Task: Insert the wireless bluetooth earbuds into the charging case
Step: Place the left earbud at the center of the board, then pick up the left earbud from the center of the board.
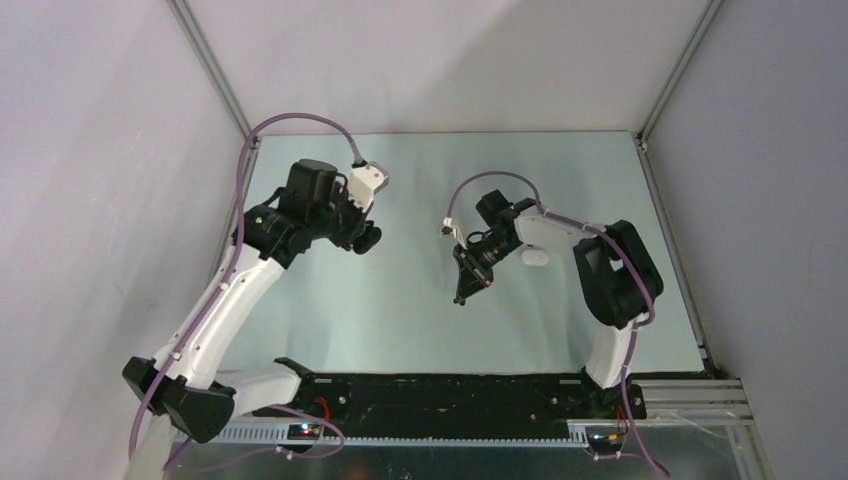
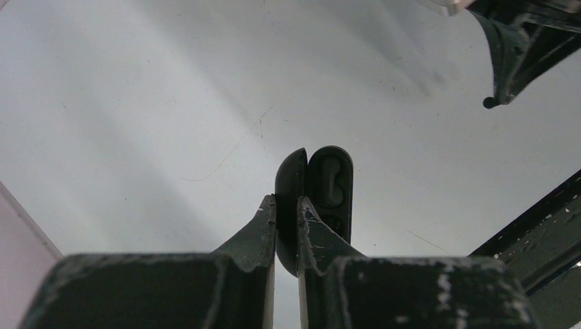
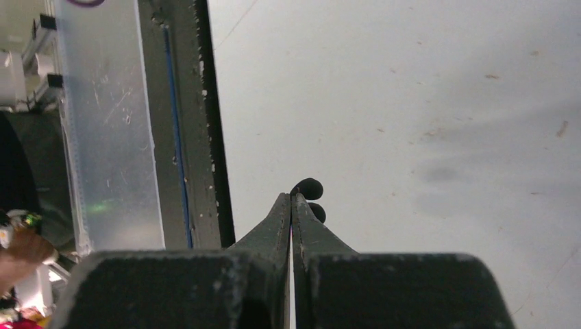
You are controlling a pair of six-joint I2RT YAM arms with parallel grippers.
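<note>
From above, both arms reach in over the pale table [image 1: 400, 320] with a clear gap between their tips. The left gripper [image 1: 368, 238] carries something dark, and the right gripper [image 1: 463, 297] points down and towards the left arm. A small white rounded thing [image 1: 535, 257] lies on the table just beside the right arm, partly hidden by it (what it is cannot be told from here).

The left wrist camera shows the left gripper [image 2: 286, 202] clamped on the lower part of the charging case [image 2: 315, 199]. The case is held off the table, hinged open, with the lid to the left and the moulded wells facing the camera. Whether a bud already sits in a well cannot be told. The tip of the right gripper shows in the upper right corner, well apart from the case.

The right wrist camera shows the right gripper [image 3: 292, 199] pinched shut on a black earbud [image 3: 307, 188], which pokes out past the fingertips. A dark rail [image 3: 185, 137] runs along the left of this view.

The step in hand looks like putting the bud down on the table, away from the case. The next move would call for opening the right gripper and leaving the bud on the table, with the gap between the arms still there. The left fingers cover the lower part of the case and may crowd a later approach.
</note>
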